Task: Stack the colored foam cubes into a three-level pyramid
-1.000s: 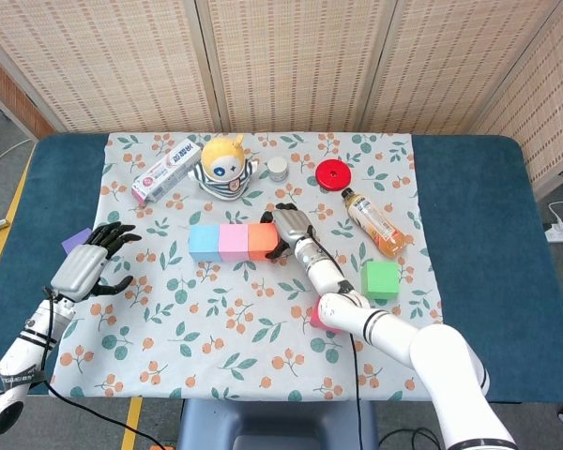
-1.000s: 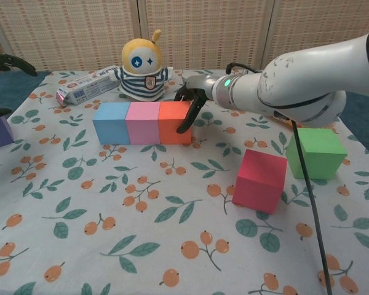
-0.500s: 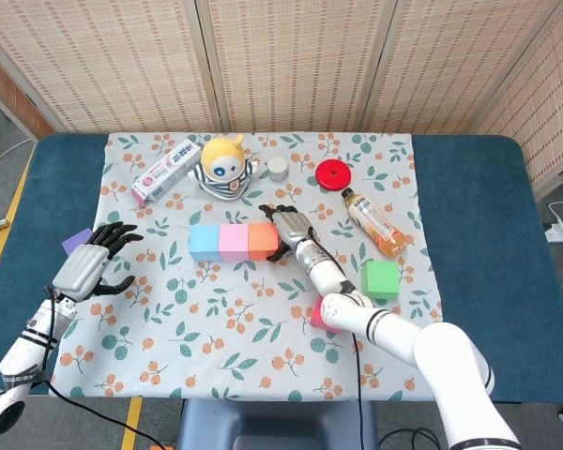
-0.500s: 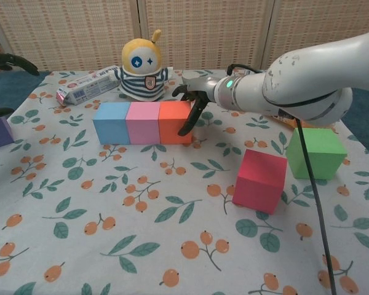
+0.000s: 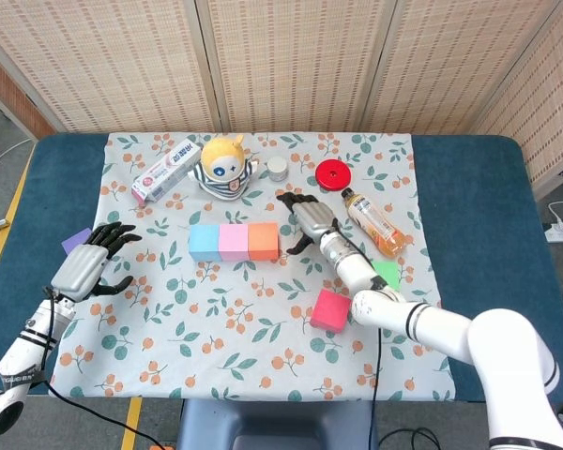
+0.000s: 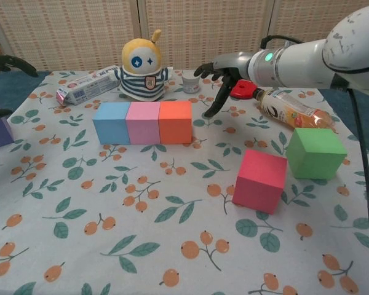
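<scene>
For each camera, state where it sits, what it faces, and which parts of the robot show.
Head view: high, looking steeply down on the table; both arms, left hand, right hand.
Chest view: low, near table height, facing the screen behind; right hand, right forearm, left fingertips at the left edge.
Shared: blue cube, pink cube, orange cube in a row, right hand.

Row of blue, pink, orange cubes touching; red cube, green cube apart; right hand spread, empty, above the cloth.
</scene>
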You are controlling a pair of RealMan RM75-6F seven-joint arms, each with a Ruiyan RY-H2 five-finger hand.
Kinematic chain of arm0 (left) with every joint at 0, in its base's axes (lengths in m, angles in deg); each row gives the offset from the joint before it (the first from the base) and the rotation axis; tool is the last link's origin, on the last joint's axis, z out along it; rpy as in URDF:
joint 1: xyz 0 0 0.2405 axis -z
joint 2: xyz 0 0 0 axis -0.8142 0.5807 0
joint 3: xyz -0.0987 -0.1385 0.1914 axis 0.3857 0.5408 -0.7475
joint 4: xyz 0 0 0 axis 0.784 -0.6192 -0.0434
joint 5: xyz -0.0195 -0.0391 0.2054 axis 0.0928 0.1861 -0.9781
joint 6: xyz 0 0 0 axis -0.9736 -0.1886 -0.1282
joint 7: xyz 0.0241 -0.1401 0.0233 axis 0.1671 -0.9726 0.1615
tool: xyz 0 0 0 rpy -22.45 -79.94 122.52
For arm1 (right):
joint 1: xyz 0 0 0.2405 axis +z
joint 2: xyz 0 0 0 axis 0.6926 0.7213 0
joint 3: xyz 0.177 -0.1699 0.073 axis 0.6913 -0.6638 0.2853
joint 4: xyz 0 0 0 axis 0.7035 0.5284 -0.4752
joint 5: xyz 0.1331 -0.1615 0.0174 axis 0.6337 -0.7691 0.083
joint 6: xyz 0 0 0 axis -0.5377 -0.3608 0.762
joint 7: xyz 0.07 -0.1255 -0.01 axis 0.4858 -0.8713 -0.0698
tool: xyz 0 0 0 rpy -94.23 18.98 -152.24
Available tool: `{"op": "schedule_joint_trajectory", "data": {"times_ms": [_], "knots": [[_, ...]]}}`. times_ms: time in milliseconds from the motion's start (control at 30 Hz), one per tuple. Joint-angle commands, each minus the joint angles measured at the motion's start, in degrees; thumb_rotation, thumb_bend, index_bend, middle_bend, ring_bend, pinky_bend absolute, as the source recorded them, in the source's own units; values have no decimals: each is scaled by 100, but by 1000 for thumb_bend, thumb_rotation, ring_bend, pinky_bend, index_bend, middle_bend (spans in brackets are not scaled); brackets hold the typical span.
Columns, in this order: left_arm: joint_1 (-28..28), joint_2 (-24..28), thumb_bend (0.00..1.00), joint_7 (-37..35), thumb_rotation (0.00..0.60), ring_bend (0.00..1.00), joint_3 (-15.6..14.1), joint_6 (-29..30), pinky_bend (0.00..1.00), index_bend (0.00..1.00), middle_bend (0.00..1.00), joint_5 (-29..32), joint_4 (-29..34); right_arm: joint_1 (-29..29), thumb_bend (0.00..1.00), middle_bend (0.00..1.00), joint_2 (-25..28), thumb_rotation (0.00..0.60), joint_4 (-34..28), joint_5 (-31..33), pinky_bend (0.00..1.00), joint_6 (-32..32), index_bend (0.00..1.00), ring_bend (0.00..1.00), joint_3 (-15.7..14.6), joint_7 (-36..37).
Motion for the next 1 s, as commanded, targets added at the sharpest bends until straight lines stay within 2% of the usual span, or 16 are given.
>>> {"op": "schedule_joint_trajectory", "data": {"times_ms": [33,167,533,1000], "knots": [[-15,7,330,27,600,27,-11,-2,82,197,92,12,35,14,64,0,-91,600,271,196,0,90,0,0,-120,-57],[-33,22,332,33,600,27,-7,-3,82,197,92,44,67,157,64,0,-422,600,842,299,0,216,0,0,-170,-103],[-45,67,333,9,600,27,-8,-72,82,197,92,100,28,514,64,0,-1406,600,2347,65,0,605,0,0,218,239],[-46,72,331,44,600,27,-33,-131,82,196,92,102,32,669,66,0,-1802,600,3000,-371,0,871,0,0,468,506]]}}
